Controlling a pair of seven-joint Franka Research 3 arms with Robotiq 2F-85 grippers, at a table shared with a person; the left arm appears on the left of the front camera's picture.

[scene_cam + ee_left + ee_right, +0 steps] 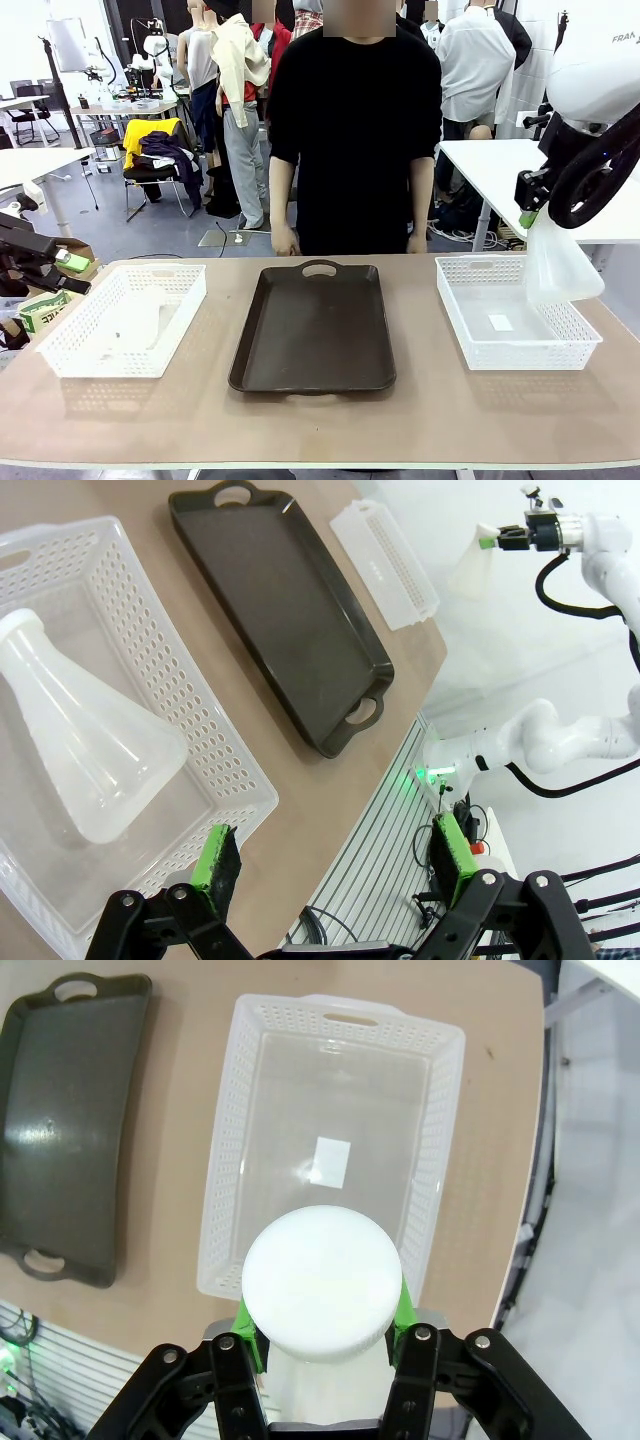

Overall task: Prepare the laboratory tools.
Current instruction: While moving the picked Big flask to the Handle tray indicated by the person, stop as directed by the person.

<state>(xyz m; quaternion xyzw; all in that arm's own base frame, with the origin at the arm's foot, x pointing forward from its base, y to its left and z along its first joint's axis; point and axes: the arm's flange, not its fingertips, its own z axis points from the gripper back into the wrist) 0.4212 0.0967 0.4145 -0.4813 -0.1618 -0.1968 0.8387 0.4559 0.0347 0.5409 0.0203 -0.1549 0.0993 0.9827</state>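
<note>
Right gripper clamped on flask by its neck, base down above right basket at the tabletop's right edge, probably to stand it on tray. Left gripper, jaws apart, hovers over left basket at the left edge; second flask lies there on its side.

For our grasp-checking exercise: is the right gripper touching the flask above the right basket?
Touching. The right wrist view shows the right gripper clamped on the flask, green pads against both sides of its neck.
</note>
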